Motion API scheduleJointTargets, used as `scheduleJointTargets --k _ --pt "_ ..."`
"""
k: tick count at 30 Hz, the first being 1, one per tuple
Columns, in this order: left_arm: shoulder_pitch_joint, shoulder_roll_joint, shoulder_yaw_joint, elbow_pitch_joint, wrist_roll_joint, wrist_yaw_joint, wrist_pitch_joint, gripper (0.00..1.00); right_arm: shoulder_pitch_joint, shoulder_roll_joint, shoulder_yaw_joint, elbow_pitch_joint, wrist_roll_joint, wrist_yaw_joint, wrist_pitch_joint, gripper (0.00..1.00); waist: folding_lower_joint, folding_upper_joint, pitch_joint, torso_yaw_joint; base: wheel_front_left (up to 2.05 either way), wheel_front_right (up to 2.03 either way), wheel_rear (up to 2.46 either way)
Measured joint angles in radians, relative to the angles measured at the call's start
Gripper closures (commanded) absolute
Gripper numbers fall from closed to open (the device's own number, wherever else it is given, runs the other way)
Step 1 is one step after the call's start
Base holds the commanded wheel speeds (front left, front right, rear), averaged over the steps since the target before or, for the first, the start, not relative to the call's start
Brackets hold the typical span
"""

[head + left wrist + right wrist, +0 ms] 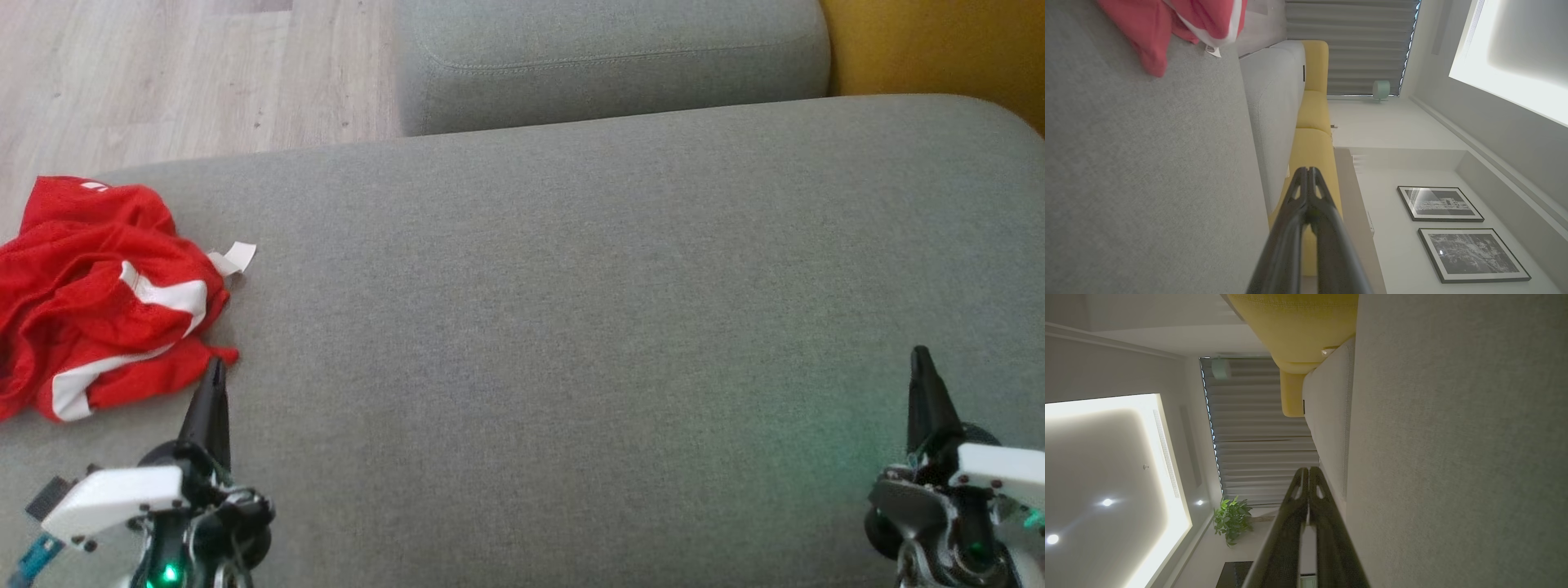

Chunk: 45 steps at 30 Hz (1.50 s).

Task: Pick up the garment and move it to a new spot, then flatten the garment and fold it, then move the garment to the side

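The garment is a red piece with white stripes and a white tag, lying crumpled at the far left of the grey cushion. Its lower corner lies just beyond the tip of my left gripper, which is shut and holds nothing. In the left wrist view the garment hangs in the top left corner, well away from the shut left gripper. My right gripper stands shut and empty at the lower right, far from the garment. The right wrist view has the right gripper with fingers pressed together beside the grey cushion.
A second grey cushion sits behind the first, with a yellow one at the top right. Wooden floor lies beyond the cushion's left edge. Curtains, framed pictures and a plant are in the wrist views.
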Motion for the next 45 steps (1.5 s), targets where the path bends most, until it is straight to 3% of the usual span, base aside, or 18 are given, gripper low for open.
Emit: scheduleJointTargets --k 1,6,13,26,45 --pt "0.001 0.000 -0.001 0.003 0.000 0.001 0.000 0.00 0.000 0.000 0.000 0.004 0.000 0.000 0.000 0.00 0.0000 0.0000 0.000 0.000 0.00 0.00 0.00" --pt "0.076 -0.015 -0.004 0.090 -0.001 0.004 -0.002 0.00 0.065 0.006 0.004 0.091 0.000 0.000 -0.001 0.00 0.0000 0.0000 0.001 0.000 0.00 0.00 0.00" --pt "0.088 -0.016 -0.008 0.079 0.021 0.005 -0.021 0.00 0.075 0.006 0.038 0.095 -0.015 0.000 -0.017 0.00 0.0000 0.0000 -0.002 -0.003 0.00 0.00 0.00" --pt "0.091 -0.015 -0.012 0.017 0.209 0.011 -0.055 0.00 0.065 0.006 0.081 0.073 -0.209 0.000 -0.054 0.00 0.0000 0.0000 -0.004 -0.006 0.00 0.00 0.00" --pt "0.115 -0.008 -0.081 -0.064 0.496 0.063 -0.108 0.00 0.065 0.005 0.187 0.030 -0.479 0.000 -0.107 0.00 0.0000 0.0000 -0.023 -0.010 0.00 0.00 0.00"
